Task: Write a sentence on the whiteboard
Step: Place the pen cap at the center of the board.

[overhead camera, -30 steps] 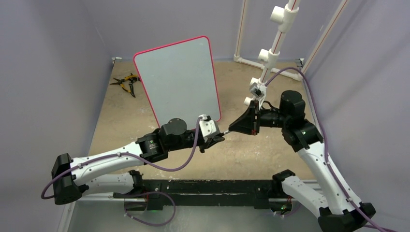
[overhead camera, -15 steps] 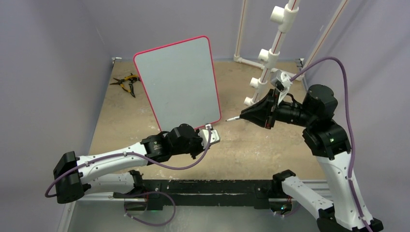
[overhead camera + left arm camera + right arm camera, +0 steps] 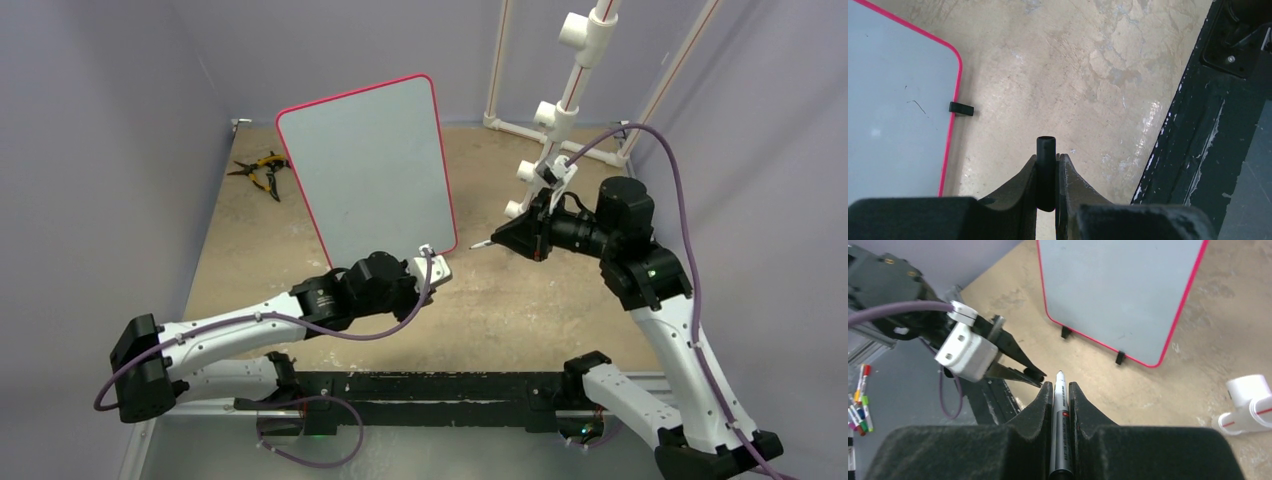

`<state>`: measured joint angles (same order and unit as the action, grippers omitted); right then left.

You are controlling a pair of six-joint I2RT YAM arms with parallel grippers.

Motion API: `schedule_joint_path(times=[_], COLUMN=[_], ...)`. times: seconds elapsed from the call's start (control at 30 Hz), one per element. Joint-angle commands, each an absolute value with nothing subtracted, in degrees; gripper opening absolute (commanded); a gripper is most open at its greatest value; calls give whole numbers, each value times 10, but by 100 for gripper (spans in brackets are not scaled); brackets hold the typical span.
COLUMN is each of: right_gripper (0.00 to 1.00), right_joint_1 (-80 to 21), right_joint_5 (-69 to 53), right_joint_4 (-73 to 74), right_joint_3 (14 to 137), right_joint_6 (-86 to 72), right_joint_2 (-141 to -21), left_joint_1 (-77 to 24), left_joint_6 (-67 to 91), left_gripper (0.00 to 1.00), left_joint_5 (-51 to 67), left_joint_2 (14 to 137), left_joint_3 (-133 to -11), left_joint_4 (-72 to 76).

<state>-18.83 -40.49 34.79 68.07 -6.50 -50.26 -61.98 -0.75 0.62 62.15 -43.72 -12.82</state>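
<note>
The right claw (image 3: 1060, 390) is clamped along a silver marker (image 3: 1059, 412), its bare tip pointing forward. The left claw (image 3: 1048, 162) pinches what looks like the black cap (image 3: 1046, 147). The whiteboard (image 3: 1118, 290) stands blank on small feet on the counter (image 3: 520, 300), just beyond the tip. Hard pressure could push the unbraced board backward or slide the marker back through the grip.

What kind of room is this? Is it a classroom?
Probably a robot lab test booth: left arm and right arm bolted to a table, holding a marker and black cap, plain walls close around, and a white pipe frame.
</note>
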Motion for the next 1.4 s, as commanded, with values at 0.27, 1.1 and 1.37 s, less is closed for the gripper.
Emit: schedule_joint_path(times=[0.27,1.1,1.37], right_gripper=[0,0,0], right_joint_1=[-189,-189,-189], right_joint_5=[-271,-224,-227], right_joint_4=[164,96,86], right_joint_3=[555,480,477], right_joint_6=[-106,-109,-109], right_joint_2=[-426,-364,-368], left_joint_1=[-618,-633,-628], left_joint_6=[233,290,276], left_gripper=[0,32,60], left_joint_5=[-80,-135,-118], left_joint_2=[735,941,872], left_joint_3=[-411,-453,-460], left_joint_4=[-16,58,43])
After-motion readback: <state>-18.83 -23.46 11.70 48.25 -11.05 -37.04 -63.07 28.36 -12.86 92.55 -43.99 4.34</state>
